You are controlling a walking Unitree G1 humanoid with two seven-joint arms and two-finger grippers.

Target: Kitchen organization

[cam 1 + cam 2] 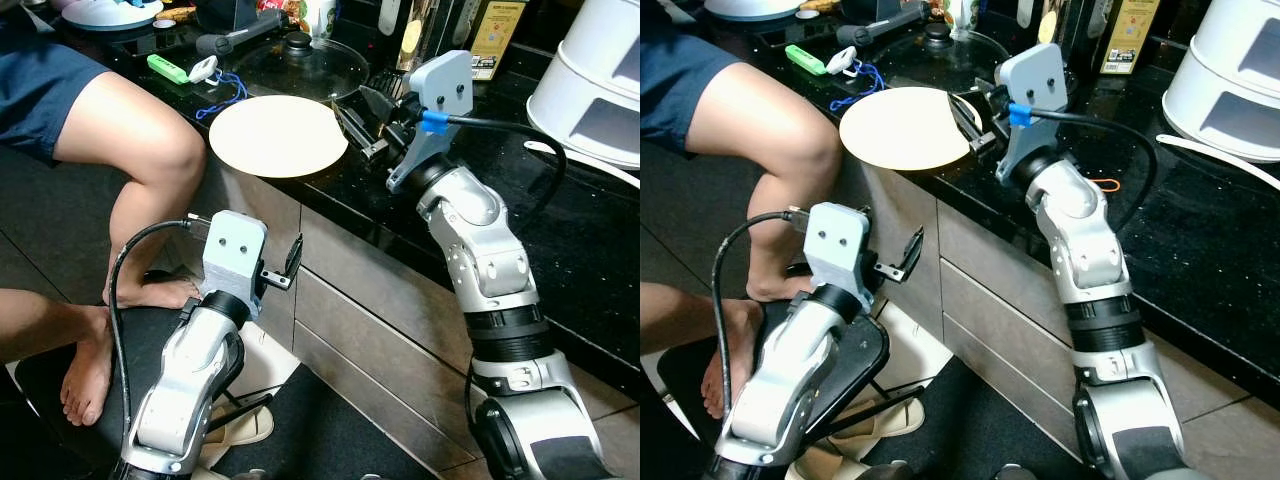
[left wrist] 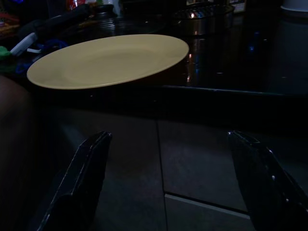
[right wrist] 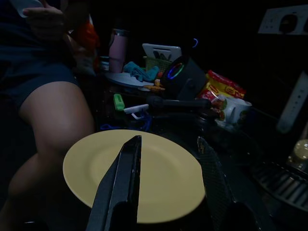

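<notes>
Yellow plate (image 1: 277, 135); one, on countertop (image 1: 560, 230)

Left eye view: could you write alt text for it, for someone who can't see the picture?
A silver robot arm's right gripper, fingers open, reaches the edge of a round pale yellow plate that overhangs a black countertop. The left gripper hangs lower, before the cabinet fronts. A seated person's bare leg is beside the plate.

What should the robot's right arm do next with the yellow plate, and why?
Probably close the jaws. The right gripper is open at the near rim of the yellow plate, one finger lying over it. The plate hangs partly over the edge of the black counter, beside a person's knee, so a firm hold should come first.
</notes>
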